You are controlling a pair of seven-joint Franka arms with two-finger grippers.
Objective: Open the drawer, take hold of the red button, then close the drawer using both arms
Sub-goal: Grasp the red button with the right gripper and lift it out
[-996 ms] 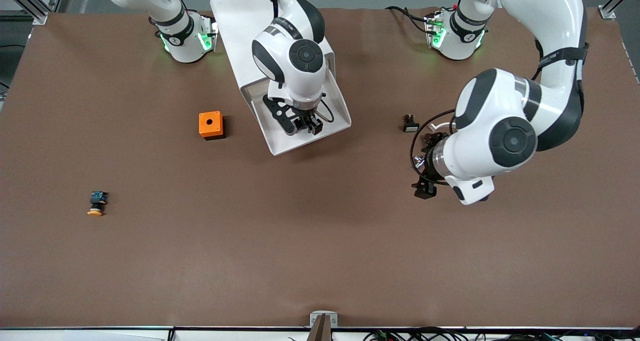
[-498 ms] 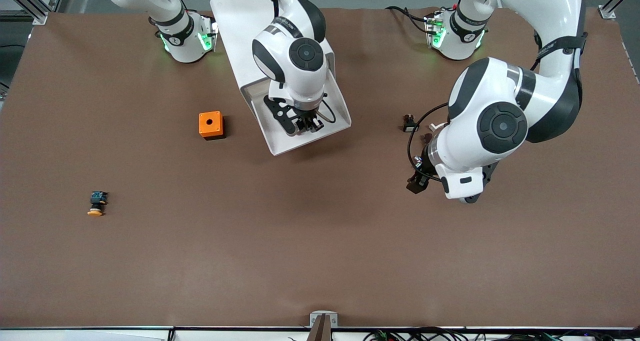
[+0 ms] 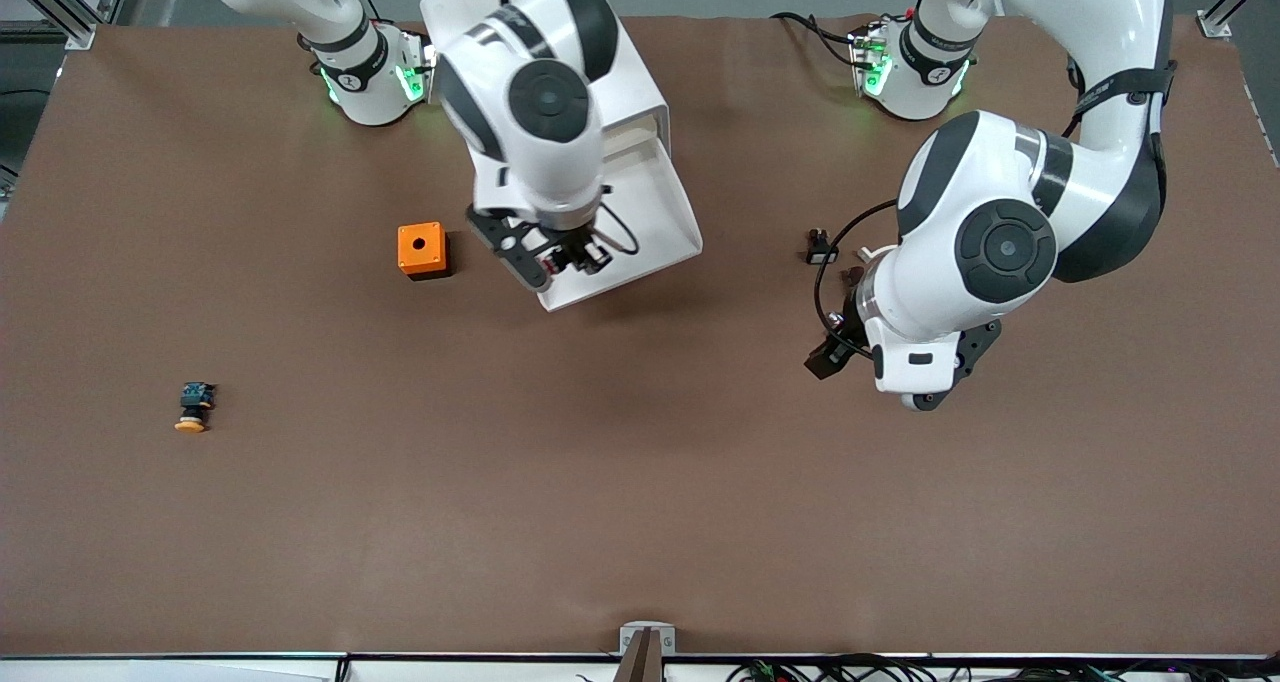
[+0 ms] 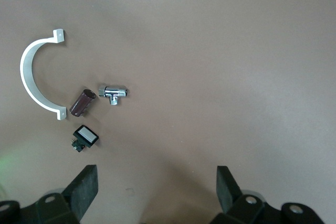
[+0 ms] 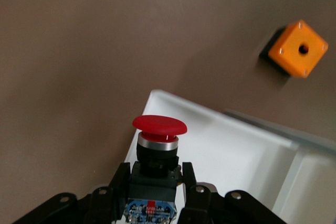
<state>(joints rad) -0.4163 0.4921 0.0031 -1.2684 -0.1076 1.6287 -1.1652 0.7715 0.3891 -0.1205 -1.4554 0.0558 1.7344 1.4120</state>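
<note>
Yellow button (image 3: 192, 409): on table nr right arm's end; orange box (image 3: 422, 250): beside drawer (image 3: 655, 217), which is pulled open; right gripper (image 3: 568, 258): over drawer's front edge, fingers (image 5: 188, 183) clamped on red button (image 5: 156, 150), cap pointing away from them, lifted clear of tray; black button (image 3: 821, 250): on table by left arm; left gripper (image 3: 826, 358): over bare table, fingers (image 4: 84, 188) wide apart, holding nothing; arm waits.

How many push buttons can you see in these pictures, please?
3: the red button in the right gripper over the open drawer; the yellow-capped button at the right arm's end; the white-faced button near the left gripper.
</note>
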